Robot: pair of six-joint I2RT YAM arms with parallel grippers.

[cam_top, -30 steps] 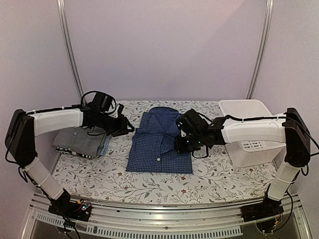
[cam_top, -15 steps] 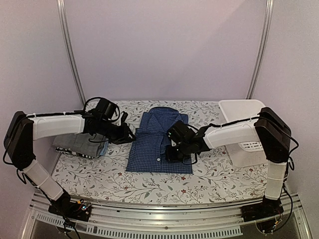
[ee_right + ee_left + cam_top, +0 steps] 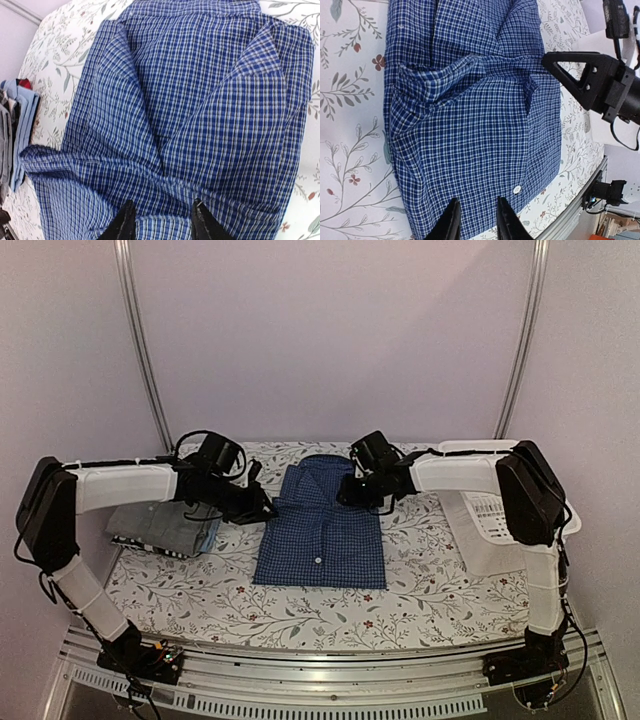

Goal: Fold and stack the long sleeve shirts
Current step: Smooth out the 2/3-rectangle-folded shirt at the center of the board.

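Observation:
A dark blue fine-check shirt [image 3: 320, 530] with white buttons lies folded in the middle of the table, collar at the far end. A raised crease runs across it below the collar. My left gripper [image 3: 263, 508] is at its left edge; in the left wrist view it [image 3: 477, 219] is open, its fingertips [image 3: 451, 222] over the checked cloth [image 3: 470, 115]. My right gripper [image 3: 350, 490] is at the shirt's far right side. In the right wrist view it [image 3: 162, 220] is open over the crease [image 3: 165, 175]. A stack of folded grey, light blue and dark-striped shirts [image 3: 165, 525] lies at the left.
A white plastic basket [image 3: 500, 530] stands at the right edge, under the right arm. The floral tablecloth [image 3: 400, 590] covers the table. The stack's edge shows in the right wrist view [image 3: 20, 120]. The right gripper also shows in the left wrist view [image 3: 590, 80].
My right gripper has moved from the shirt's near right side up to its far right, near the collar. My left gripper has shifted slightly right, to the shirt's left edge.

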